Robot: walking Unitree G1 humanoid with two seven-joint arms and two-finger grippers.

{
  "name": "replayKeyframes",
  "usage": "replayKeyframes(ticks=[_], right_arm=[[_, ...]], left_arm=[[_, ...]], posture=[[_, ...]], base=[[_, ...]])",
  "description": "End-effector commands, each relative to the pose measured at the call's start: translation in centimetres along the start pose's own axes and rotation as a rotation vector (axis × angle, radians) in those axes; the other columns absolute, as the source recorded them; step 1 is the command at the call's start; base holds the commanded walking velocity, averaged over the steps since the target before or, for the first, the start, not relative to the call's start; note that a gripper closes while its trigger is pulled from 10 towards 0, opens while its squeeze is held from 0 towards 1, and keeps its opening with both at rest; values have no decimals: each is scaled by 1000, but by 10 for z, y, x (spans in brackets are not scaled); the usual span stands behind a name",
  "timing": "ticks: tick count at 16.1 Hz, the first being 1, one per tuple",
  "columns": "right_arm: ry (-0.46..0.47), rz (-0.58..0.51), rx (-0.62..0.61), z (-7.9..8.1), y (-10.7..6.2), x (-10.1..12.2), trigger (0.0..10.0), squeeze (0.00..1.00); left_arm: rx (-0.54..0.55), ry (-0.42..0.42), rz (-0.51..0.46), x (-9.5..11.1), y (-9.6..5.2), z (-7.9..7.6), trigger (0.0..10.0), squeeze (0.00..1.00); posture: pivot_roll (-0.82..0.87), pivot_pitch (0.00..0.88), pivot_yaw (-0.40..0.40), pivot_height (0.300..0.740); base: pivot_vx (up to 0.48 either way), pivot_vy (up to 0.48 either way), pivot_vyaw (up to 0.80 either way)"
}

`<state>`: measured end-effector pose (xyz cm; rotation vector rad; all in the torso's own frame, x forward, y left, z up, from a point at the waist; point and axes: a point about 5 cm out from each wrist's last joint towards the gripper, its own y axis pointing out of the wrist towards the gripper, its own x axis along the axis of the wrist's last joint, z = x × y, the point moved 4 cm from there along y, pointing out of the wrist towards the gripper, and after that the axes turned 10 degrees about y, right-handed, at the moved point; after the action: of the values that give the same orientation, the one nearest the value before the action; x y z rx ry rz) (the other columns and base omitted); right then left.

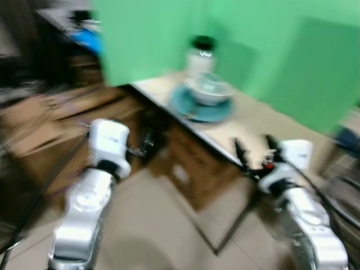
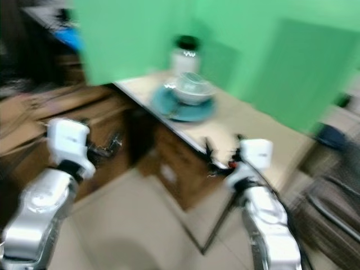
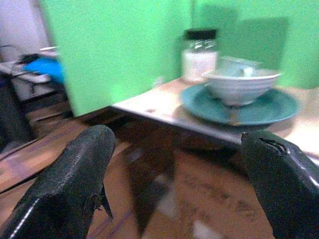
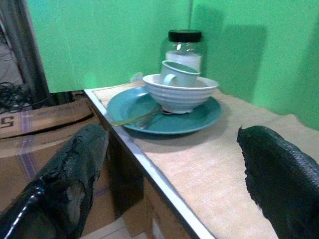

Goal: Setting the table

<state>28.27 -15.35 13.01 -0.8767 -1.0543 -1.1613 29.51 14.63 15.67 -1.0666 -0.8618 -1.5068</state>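
Stack on tabletop (image 4: pixel 219 164): plate (image 4: pixel 164 117), bowl (image 4: pixel 180 93), cup (image 4: pixel 179 73). Lies ahead of right gripper (image 1: pixel 256 154), the nearer; left gripper (image 1: pixel 147 145) off-edge. Both jaws apart, empty.

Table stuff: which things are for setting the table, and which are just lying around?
For the job:
- teal plate
- white bowl on the plate
- cup sitting in the bowl
- cutlery on the plate
- table

Just lying about:
- glass jar with a black lid, behind the plate
- cardboard boxes beside the table
- blue thing in the background, too blurred to name
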Motion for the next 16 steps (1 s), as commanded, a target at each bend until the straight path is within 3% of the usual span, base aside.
replayKeyframes(ticks=[1,13,16], right_arm=[[23,-11,33,8,4,3,10000,0],[53,22,58,19,-1,-4,10000,0],[65,28,69,23,6,-4,10000,0]], left_arm=[[26,22,-12,4,0,7,10000,1000],[-32,57,-26,8,-1,7,10000,1000],[-37,70,-21,9,-3,7,10000,1000]], posture=[[100,0,-98,740],[119,0,-76,740],[129,0,-84,740]], base=[[322,0,0],[330,0,0],[350,0,0]])
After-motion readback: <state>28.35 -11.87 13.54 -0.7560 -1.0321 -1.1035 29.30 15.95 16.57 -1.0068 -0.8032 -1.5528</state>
